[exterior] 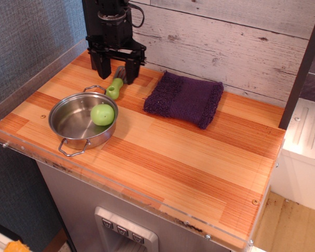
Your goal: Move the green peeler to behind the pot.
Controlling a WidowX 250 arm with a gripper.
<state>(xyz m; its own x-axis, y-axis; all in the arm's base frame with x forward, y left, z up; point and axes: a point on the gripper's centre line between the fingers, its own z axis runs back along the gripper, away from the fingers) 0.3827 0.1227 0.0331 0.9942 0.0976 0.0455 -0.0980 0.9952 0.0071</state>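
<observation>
One risk remains: the gripper [116,71], jaws spread and gripping nothing, stands right over the green peeler [115,86] lying on the countertop [189,152] behind the pot [83,122], so lifting carelessly could nudge it.

**Peeler down behind the pot**

The green peeler [115,86] lies flat on the wood, lime handle angled toward the pot [83,123], grey head pointing back toward the wall. The shiny steel pot sits upright, its far loop handle just beside the peeler.
</observation>
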